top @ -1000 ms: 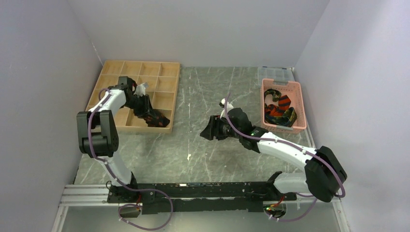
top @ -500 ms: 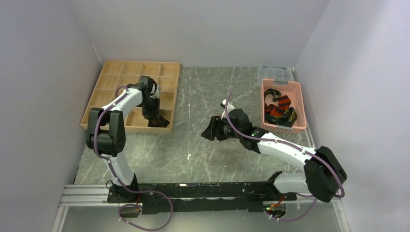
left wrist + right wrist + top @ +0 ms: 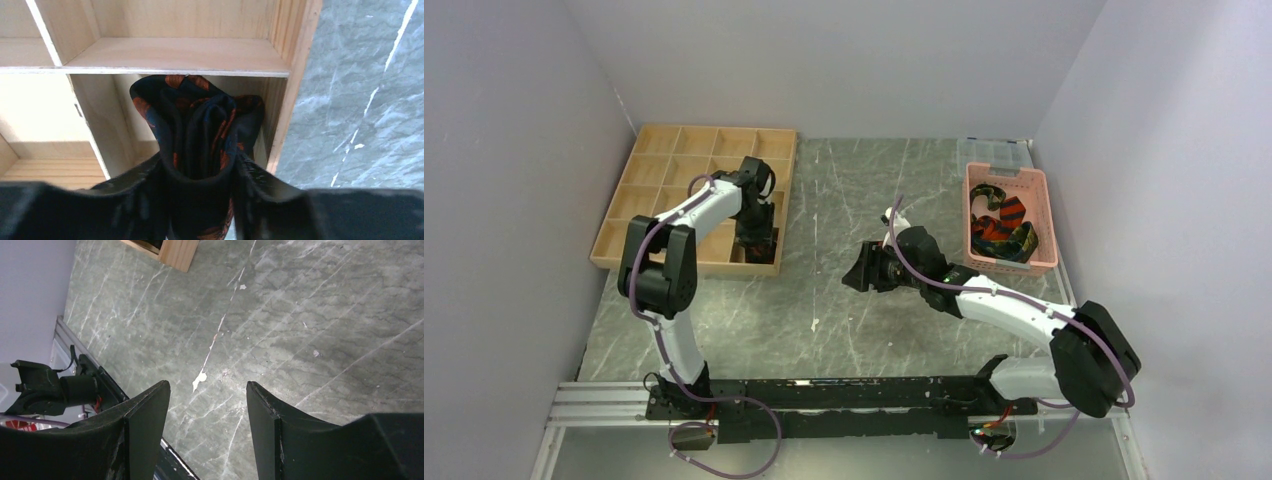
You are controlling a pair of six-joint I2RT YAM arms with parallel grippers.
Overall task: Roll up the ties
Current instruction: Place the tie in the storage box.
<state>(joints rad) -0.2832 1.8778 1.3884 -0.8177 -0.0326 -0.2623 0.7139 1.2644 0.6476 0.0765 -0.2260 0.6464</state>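
Black tie (image 3: 200, 125) between left fingers (image 3: 137, 197)

Your top view sits high behind both arm bases (image 3: 674, 388), looking down and forward over the whole worktop (image 3: 844, 300); your left wrist view is pressed close, facing past its own left gripper (image 3: 197, 165) and the rolled tie (image 3: 200, 115) into the wooden tray's (image 3: 165, 55) corner compartment; your right wrist view looks down at bare worktop from farther off, catching the tray corner your top view also shows.
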